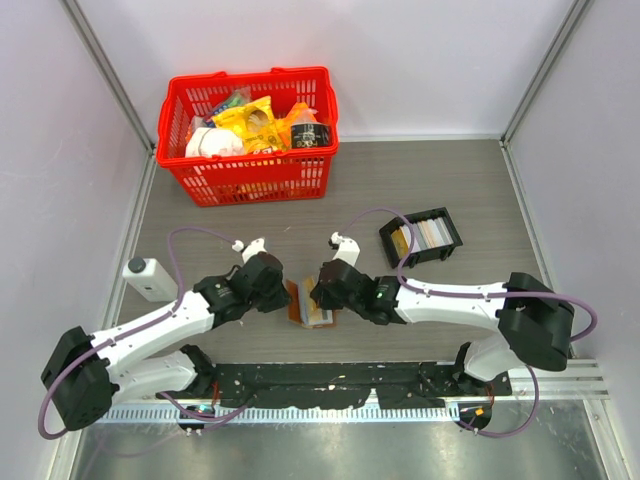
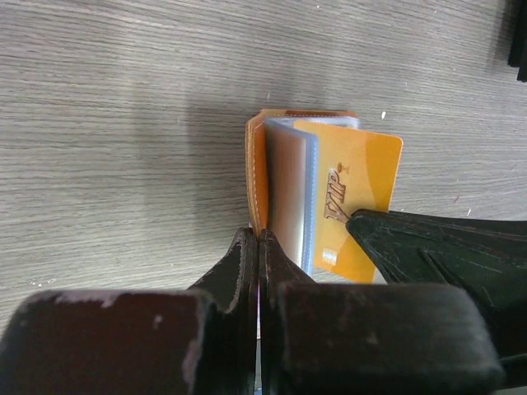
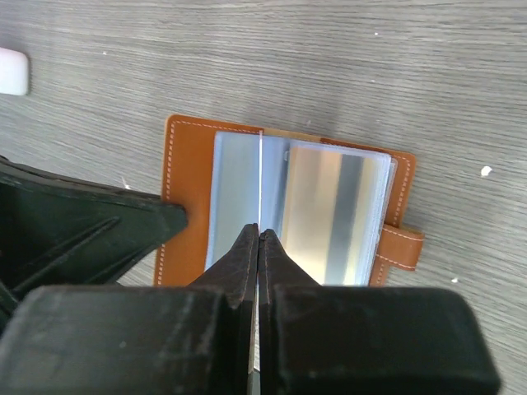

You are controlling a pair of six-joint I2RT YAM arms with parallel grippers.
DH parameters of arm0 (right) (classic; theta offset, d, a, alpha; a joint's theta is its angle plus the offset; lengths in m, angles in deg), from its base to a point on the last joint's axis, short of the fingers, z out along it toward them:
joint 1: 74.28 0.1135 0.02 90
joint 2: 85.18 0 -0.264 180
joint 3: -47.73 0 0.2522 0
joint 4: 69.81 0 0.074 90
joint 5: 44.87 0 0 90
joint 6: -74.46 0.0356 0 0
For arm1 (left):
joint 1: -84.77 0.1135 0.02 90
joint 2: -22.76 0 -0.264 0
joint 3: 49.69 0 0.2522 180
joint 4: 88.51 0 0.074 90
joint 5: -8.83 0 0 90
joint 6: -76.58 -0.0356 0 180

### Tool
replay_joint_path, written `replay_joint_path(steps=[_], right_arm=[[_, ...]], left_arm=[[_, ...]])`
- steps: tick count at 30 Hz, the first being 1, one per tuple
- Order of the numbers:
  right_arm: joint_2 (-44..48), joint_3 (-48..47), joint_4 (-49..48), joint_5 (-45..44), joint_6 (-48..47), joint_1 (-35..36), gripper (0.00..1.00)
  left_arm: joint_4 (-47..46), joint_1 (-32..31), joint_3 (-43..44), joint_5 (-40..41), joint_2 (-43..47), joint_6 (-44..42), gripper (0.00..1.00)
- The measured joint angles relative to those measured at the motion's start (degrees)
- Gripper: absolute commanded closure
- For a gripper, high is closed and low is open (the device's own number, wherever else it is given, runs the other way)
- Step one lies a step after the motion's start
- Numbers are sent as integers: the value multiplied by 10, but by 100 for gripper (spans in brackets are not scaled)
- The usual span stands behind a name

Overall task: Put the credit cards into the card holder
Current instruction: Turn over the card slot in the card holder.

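Two grippers meet over the card holder (image 1: 312,304), which lies open at table centre between the arms. Left gripper (image 2: 258,247) is pinched shut on the holder's left cover, standing it up on edge. Right gripper (image 3: 259,239) is clamped on a yellow VIP card (image 2: 354,197), held edge-on, its thin edge lined up with the gap between the clear sleeves (image 3: 338,214). Card's long axis runs across the fingers. Right arm does the inserting, likely a straight push forward. Remaining cards sit in the black tray (image 1: 421,238), well apart to the right.
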Motion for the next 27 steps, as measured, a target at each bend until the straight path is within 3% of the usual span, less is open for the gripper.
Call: replay_joint_path(steps=[10,16,21,27], right_arm=[[17,-2,53,-50,-19,-1,99],[33,39,-12,10,-25,-29,99],[32,75,-98,88,-16,-59,99],[17,93,-128,121,5,-68,99]], left_arm=[[-2,0,-51,31,15,14,100],[-41,0,-118,37,-3,35,100],[-99,0,-123,37,-26,43,100],[-123,0,-127,38,-33,45,100]])
